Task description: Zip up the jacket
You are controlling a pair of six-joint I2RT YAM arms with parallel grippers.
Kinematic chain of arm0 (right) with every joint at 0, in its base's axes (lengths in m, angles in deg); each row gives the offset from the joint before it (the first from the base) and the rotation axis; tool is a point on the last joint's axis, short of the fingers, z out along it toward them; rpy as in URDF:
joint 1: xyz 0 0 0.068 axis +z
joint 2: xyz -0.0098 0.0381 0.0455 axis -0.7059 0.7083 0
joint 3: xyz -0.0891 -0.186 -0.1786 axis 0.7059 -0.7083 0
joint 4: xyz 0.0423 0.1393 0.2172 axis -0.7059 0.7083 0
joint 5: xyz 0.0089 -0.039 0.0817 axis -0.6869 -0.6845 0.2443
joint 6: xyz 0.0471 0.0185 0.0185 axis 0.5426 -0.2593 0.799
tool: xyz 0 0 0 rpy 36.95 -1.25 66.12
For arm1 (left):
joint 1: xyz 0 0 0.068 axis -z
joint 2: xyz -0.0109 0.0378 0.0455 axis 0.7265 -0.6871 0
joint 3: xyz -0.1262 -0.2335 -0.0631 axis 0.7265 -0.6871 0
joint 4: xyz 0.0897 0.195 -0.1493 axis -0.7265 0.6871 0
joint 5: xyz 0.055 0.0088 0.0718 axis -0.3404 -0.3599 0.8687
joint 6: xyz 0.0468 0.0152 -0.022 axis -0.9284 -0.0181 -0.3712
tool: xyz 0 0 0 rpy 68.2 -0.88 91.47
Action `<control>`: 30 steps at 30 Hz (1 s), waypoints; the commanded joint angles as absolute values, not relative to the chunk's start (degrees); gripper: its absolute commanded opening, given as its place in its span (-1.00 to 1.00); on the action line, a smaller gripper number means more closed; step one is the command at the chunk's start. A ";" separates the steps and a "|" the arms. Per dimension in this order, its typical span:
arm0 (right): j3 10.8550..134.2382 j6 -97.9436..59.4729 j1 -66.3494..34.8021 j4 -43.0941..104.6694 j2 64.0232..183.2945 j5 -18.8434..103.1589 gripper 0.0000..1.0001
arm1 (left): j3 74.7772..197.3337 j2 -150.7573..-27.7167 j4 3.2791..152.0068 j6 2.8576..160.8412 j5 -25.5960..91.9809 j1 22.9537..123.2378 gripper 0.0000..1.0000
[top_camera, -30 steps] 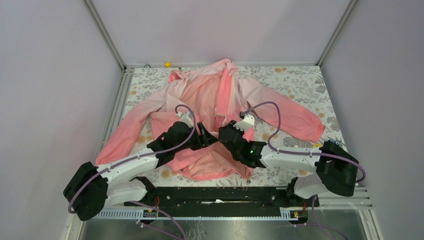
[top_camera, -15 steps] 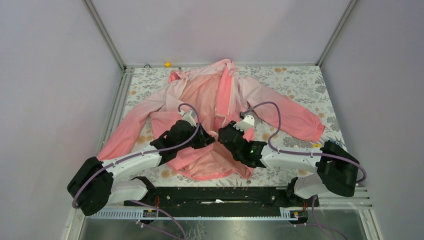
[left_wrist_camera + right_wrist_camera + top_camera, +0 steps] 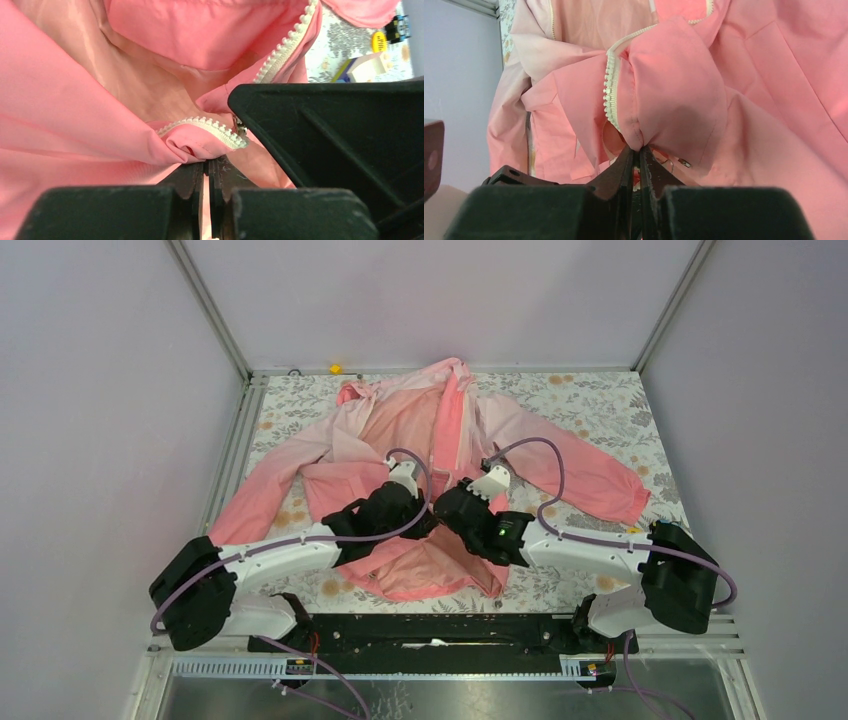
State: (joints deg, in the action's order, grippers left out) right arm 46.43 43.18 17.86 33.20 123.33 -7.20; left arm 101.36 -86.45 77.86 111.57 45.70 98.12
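Note:
The pink jacket (image 3: pixel 400 430) lies spread on the table with its front open. Both grippers meet over its lower front. My left gripper (image 3: pixel 209 165) is shut on a fold of the jacket's edge, just below the end of one row of white zipper teeth (image 3: pixel 200 123). A small metal piece (image 3: pixel 240 128) sits at that end. My right gripper (image 3: pixel 640 150) is shut on the other front edge, pinching a fold beside its zipper teeth (image 3: pixel 610 90). A metal pull (image 3: pixel 684 162) hangs just right of its jaws. From above, the left gripper (image 3: pixel 427 523) and right gripper (image 3: pixel 444 510) nearly touch.
A floral cloth (image 3: pixel 600 400) covers the table, which plain walls enclose on three sides. A small yellow object (image 3: pixel 335 368) sits at the back edge. The jacket's sleeves reach out to the left (image 3: pixel 250 505) and right (image 3: pixel 600 485). A black rail (image 3: pixel 480 630) runs along the near edge.
My left arm has swung right toward the right gripper, and its jaws have gone from open to shut on the jacket's edge. The right gripper has kept its grip, shifting only slightly.

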 commanded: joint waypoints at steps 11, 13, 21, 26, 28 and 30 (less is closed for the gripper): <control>45.24 51.76 15.57 32.78 116.76 2.44 -1.00 | 102.85 -87.13 77.70 108.18 47.11 99.62 -1.00; 42.95 50.29 15.58 30.86 115.49 3.65 -1.00 | 102.99 -86.88 77.70 108.27 45.57 99.59 -1.00; 34.37 47.17 15.58 26.11 109.58 6.43 -1.00 | 99.46 -87.96 73.92 108.43 32.43 98.74 -1.00; 31.52 48.31 15.57 28.45 107.45 8.15 -1.00 | 96.45 -89.71 72.57 108.67 26.19 98.73 -1.00; 31.19 48.39 15.57 29.08 107.57 9.64 -1.00 | 94.94 -89.73 71.40 109.31 24.48 98.73 -1.00; 31.26 48.49 15.54 29.80 108.20 10.86 -1.00 | 93.84 -89.64 70.75 109.76 23.22 98.76 -1.00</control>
